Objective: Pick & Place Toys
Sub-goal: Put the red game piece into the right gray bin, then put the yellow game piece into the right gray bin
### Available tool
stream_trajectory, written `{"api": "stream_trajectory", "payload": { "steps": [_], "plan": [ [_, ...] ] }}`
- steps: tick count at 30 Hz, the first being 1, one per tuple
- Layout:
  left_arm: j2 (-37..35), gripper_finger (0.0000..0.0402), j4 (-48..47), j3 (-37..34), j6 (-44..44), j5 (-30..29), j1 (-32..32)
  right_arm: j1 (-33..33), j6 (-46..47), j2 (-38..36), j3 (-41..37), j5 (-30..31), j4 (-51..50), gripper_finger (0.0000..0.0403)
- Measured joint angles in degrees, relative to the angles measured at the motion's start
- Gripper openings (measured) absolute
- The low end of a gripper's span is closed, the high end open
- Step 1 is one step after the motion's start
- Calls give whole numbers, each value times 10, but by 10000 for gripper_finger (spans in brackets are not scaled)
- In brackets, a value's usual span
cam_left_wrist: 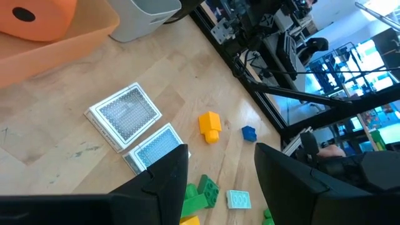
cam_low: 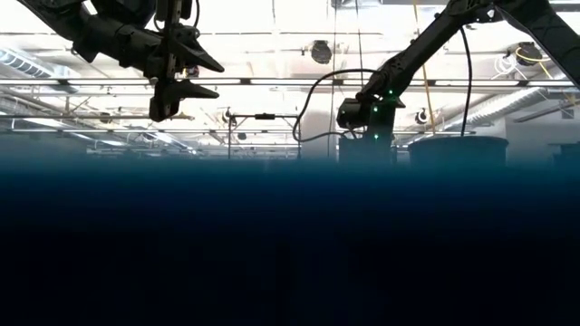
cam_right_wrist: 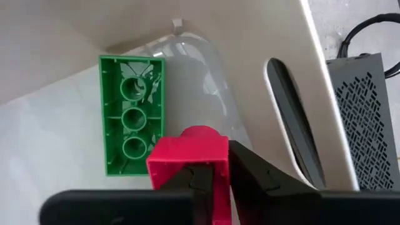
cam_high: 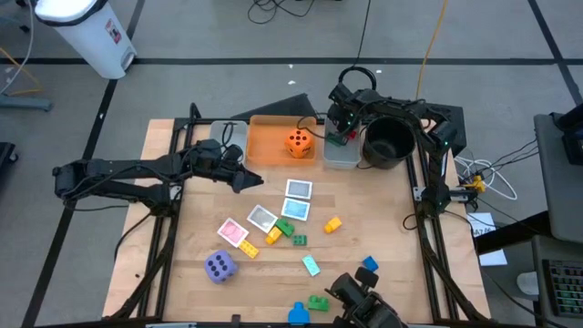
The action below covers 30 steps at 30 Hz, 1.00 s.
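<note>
My right gripper (cam_high: 341,135) hangs over the grey bin (cam_high: 342,157) at the table's far edge, pointing steeply down and shut on a red brick (cam_right_wrist: 186,150). A green brick (cam_right_wrist: 131,115) lies in that bin, hollow side up. An orange die (cam_high: 298,143) sits in the orange bin (cam_high: 269,146). My left gripper (cam_left_wrist: 219,156) hovers open and empty left of the picture cards (cam_high: 298,189). A purple die (cam_high: 219,266), more cards and coloured bricks (cam_high: 332,223) lie on the table. My right gripper holds the red brick at one side wall (cam_right_wrist: 220,164), with one finger (cam_right_wrist: 195,181) seemingly inside its hollow and the other (cam_right_wrist: 256,178) outside. The fingers come from above, pointing down. The brick hangs just above the grey bin's floor, beside the green brick.
A black round bowl (cam_high: 390,141) stands right of the grey bin, under the right arm. Black frame rails run along the table's left and right edges. Bare wood lies between the bins and the cards.
</note>
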Motion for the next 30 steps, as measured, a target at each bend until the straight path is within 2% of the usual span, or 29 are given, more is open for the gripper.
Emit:
{"api": "stream_trajectory", "payload": {
  "steps": [8, 14, 24, 30],
  "plan": [
    [0, 189, 0, 0, -3, 0, 0, 0, -6, 0, 0, 0, 4, 98],
    [0, 189, 0, 0, -3, 0, 0, 2, 26, -13, 0, 0, 0, 133],
    [0, 189, 0, 0, 3, -25, 0, 10, 30, -104, 0, 1, 5, 137],
    [0, 189, 6, 0, 0, -70, 0, 31, 128, -185, 0, -1, 37, 136]
  ]
}}
